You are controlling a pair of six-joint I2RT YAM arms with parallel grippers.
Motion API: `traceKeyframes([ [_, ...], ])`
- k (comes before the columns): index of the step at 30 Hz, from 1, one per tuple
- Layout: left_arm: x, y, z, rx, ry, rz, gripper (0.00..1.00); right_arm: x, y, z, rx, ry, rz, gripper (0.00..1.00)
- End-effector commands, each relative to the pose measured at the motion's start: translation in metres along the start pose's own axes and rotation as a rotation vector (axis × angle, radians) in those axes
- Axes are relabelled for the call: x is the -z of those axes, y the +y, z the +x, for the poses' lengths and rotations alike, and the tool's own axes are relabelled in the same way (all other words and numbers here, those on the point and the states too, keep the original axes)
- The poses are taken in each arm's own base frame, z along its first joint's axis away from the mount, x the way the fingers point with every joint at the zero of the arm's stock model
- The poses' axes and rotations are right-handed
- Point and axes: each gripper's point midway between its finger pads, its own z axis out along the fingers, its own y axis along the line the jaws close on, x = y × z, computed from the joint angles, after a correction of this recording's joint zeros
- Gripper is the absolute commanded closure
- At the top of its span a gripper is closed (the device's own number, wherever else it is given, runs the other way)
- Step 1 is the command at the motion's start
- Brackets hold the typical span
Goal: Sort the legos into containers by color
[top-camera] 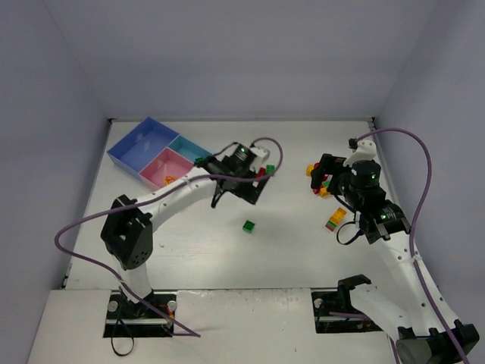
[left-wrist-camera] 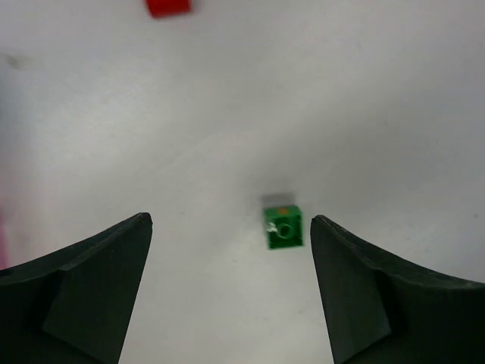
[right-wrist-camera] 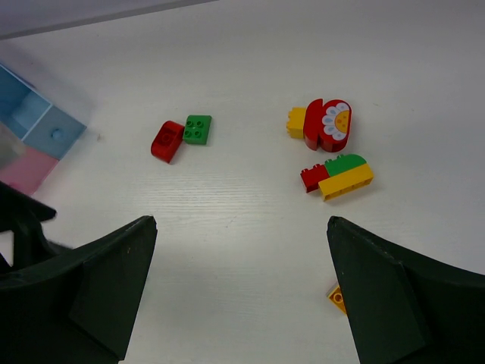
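White table (top-camera: 197, 250), left gripper (left-wrist-camera: 231, 221) hovering with fingers spread over a lone green brick (left-wrist-camera: 283, 226); I'd say centre, drop, pinch next. Right gripper (right-wrist-camera: 242, 224) gapes too.

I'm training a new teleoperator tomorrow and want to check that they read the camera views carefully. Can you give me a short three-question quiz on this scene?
1. True or false: the left gripper is shut on the lone green brick.
2. In the right wrist view, what touches the red brick? A. a green four-stud brick. B. a blue brick. C. a yellow ball.
3. Fill in: the tray has ___ compartments.

Key: 1 false, the gripper is open with its fingers wide apart; 2 A; 3 three.
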Motion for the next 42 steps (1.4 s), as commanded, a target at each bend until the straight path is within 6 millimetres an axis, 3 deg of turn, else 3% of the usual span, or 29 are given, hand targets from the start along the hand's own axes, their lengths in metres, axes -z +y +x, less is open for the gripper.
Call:
traceKeyframes([
  [1, 0.006, -0.032, 0.017, 0.084, 0.019, -0.038, 0.21, 0.002, 0.002, -0.019, 0.001, -0.065, -0.003, 0.08],
  [5, -0.011, -0.066, 0.044, 0.084, 0.080, -0.042, 0.21, -0.001, 0.005, -0.016, -0.007, -0.050, -0.017, 0.08],
  [12, -0.048, -0.063, 0.072, 0.114, 0.151, -0.117, 0.21, 0.002, 0.009, -0.017, -0.014, -0.053, -0.034, 0.08],
  [17, -0.059, -0.061, 0.091, 0.127, 0.220, -0.145, 0.26, 0.007, 0.008, -0.017, -0.026, -0.060, -0.036, 0.09],
  [21, -0.059, -0.062, 0.100, 0.160, 0.237, -0.139, 0.50, 0.012, 0.006, -0.015, -0.028, -0.064, -0.034, 0.09],
  [22, -0.057, -0.063, 0.100, 0.161, 0.239, -0.135, 0.70, 0.012, 0.006, -0.014, -0.026, -0.063, -0.032, 0.09],
  [23, -0.055, -0.063, 0.100, 0.160, 0.235, -0.133, 0.80, 0.013, 0.006, -0.014, -0.026, -0.063, -0.032, 0.09],
  [26, -0.043, -0.052, 0.092, 0.131, 0.219, -0.155, 1.00, 0.014, 0.004, -0.015, -0.025, -0.067, -0.026, 0.08],
  [27, -0.039, -0.049, 0.082, 0.124, 0.197, -0.154, 1.00, 0.014, 0.004, -0.015, -0.025, -0.068, -0.023, 0.08],
  [30, -0.025, -0.023, 0.053, 0.092, 0.130, -0.167, 1.00, 0.014, 0.003, -0.015, -0.023, -0.068, -0.018, 0.08],
  [32, -0.015, 0.008, 0.031, 0.101, 0.080, -0.190, 1.00, 0.013, 0.003, -0.015, -0.025, -0.066, -0.017, 0.08],
  [33, -0.008, 0.035, 0.015, 0.087, 0.050, -0.209, 1.00, 0.013, 0.003, -0.014, -0.024, -0.063, -0.018, 0.08],
  [34, -0.006, 0.035, 0.009, 0.057, 0.038, -0.201, 1.00, 0.013, 0.004, -0.015, -0.024, -0.064, -0.020, 0.08],
  [35, -0.001, 0.060, -0.003, 0.070, 0.010, -0.222, 1.00, 0.011, 0.003, -0.013, -0.024, -0.058, -0.018, 0.08],
  [37, 0.006, 0.087, -0.023, 0.023, -0.037, -0.238, 1.00, 0.011, 0.004, -0.013, -0.027, -0.057, -0.019, 0.08],
  [38, 0.007, 0.111, -0.030, 0.036, -0.055, -0.261, 1.00, 0.011, 0.004, -0.013, -0.027, -0.056, -0.019, 0.08],
  [41, 0.004, 0.143, -0.048, 0.007, -0.078, -0.263, 1.00, 0.010, 0.004, -0.013, -0.029, -0.055, -0.019, 0.08],
  [42, 0.004, 0.164, -0.050, 0.031, -0.081, -0.276, 1.00, 0.011, 0.004, -0.014, -0.030, -0.058, -0.017, 0.08],
])
